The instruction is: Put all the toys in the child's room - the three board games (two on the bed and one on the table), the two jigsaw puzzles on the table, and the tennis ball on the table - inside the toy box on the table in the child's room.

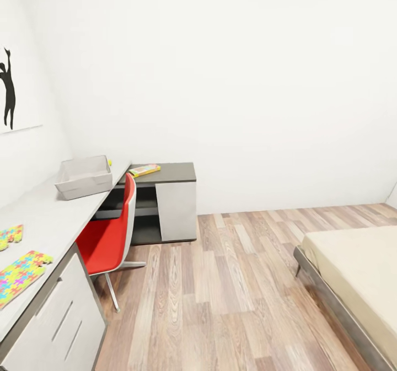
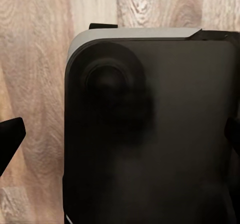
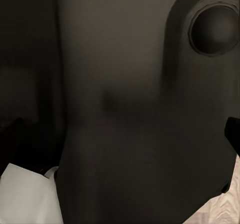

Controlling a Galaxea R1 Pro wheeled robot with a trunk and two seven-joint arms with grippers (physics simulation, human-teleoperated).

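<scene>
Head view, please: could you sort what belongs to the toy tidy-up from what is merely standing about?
Job:
toy box
jigsaw puzzles
board game
table
bed

Standing about:
red chair
low cabinet
wall picture

Head view: you look from high up, forward and down into the room; the table runs at 7 to 9 o'clock, the bed at 4 o'clock.
Left wrist view: very near a dark robot body, facing down to the wooden floor.
Right wrist view: almost against the same dark body.
Shared: the wooden floor.
</scene>
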